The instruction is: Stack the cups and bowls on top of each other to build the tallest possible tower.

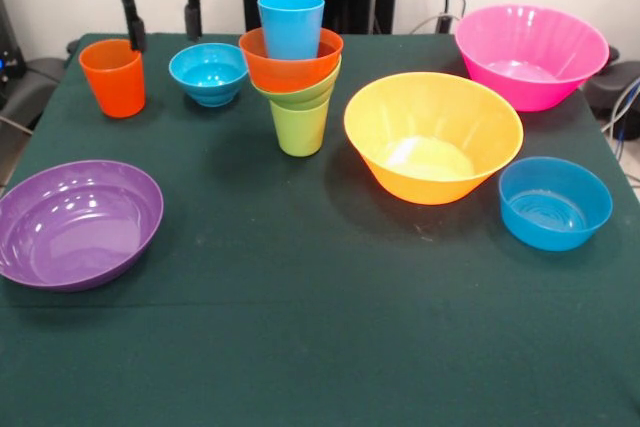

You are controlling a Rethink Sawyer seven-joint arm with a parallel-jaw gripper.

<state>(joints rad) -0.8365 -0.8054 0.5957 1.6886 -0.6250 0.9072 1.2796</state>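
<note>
**Four-piece tower stands mid-table; end effector hangs released at the far left**

The tower [295, 67] stands a little left of centre toward the far side of the table [300, 327]. Its base is the lime green cup [299, 129], upright; a small green bowl [305, 94] sits in its mouth, the medium orange bowl [290, 69] rests in that, and the light blue cup [291, 25] stands upright in the orange bowl, slightly off toward the left of the stack.

The end effector [162, 19] hangs at the far left, its two dark fingers [132, 25] spread apart and grasping nothing. It is above the gap between the orange cup [113, 77], which stands upright just below the left finger, and the small blue bowl [208, 73], just to the right.

The large purple bowl [78, 223] lies at the near left edge. The yellow-orange bowl [433, 137] sits right of the tower, the pink bowl [531, 55] at the far right, and the medium blue bowl [554, 203] near right, just beside the yellow-orange one.
</note>
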